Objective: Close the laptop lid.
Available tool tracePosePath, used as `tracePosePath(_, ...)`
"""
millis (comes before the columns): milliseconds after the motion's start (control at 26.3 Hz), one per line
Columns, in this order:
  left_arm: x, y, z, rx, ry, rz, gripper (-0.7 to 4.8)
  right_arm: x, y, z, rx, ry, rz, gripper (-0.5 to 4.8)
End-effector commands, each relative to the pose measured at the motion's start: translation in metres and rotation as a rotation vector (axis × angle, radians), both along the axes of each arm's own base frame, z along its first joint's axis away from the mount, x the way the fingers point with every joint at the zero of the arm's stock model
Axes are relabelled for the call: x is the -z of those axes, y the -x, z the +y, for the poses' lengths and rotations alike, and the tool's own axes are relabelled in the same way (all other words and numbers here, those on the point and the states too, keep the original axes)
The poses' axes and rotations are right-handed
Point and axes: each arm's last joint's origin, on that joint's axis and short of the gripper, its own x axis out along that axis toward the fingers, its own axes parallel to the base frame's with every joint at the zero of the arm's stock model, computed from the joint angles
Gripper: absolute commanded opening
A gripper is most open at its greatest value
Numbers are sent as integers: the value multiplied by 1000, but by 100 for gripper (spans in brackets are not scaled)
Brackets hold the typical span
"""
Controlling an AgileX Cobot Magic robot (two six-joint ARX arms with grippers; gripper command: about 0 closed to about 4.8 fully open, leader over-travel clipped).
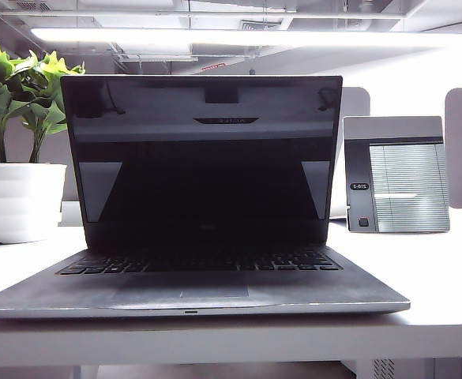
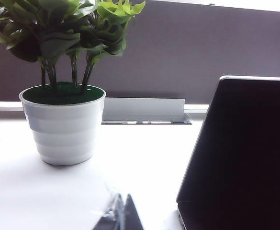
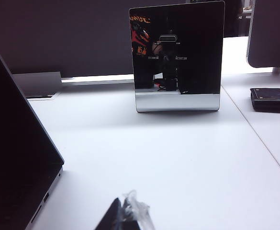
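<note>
Laptop lid [image 1: 203, 158]: upright, open. My left fingers [image 2: 122, 215] and right fingers [image 3: 125, 215]: well above table [image 1: 444, 276], flanking laptop; both shut.

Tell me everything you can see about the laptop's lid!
The laptop lid is wide, with a glossy black screen that is switched off and mirrors the room. It stands open, nearly upright, joined along its bottom edge to the grey keyboard base on the white table. A thin silver edge shows in the left wrist view. Nothing touches it: the plant pot sits behind on one side, a small grey device on the other. The left gripper and right gripper sit well above the table beside it, hardly visible.
</note>
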Motion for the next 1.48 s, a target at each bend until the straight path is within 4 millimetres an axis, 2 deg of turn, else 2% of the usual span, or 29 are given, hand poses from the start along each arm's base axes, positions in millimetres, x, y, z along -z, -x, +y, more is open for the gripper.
tracePosePath(38,-1,0,0,-4,-3,-6,-5,-2,0,0,2,0,-22,0)
tracePosePath(342,0,0,0,-3,-3,-1,-5,-2,0,0,-2,-2,-22,0)
tracePosePath(418,0,0,0,-3,2,1,-5,-6,0,1,-34,-14,-60,-1)
tracePosePath(494,-6,1,0,9,78,-50,-5,-15,2,2,-65,-74,-150,-1)
tracePosePath(608,-28,8,2,-39,153,-281,-5,-36,7,-1,-26,-211,-314,-1)
tracePosePath(684,-44,14,3,-27,189,-365,-5,-54,13,-3,41,-243,-382,-1)
tracePosePath(799,-74,24,3,-6,267,-438,-5,-75,18,-8,165,-286,-476,-1)
tracePosePath(837,-87,28,1,62,273,-456,-5,-87,16,-9,197,-296,-525,-1)
tracePosePath(951,-112,24,0,83,248,-448,-5,-119,2,-5,100,-260,-537,-1)
tracePosePath(1027,-126,7,1,50,216,-402,-5,-144,-14,-2,37,-231,-501,-1)
tracePosePath(1065,-134,-9,0,85,203,-344,-5,-158,-27,1,-4,-219,-476,-1)
tracePosePath(1179,-150,-48,-3,185,173,-220,-5,-178,-58,6,-108,-150,-406,-1)
tracePosePath(1217,-157,-71,-4,228,166,-162,-5,-180,-75,9,-156,-74,-362,-1)
tracePosePath(1255,-160,-84,-5,260,161,-131,-5,-179,-86,11,-186,-38,-333,-1)
tracePosePath(1331,-165,-122,-8,379,83,-54,-5,-172,-121,17,-294,-2,-237,-1)
tracePosePath(1483,-157,-172,-2,520,-17,153,-5,-153,-179,25,-472,4,-95,-1)
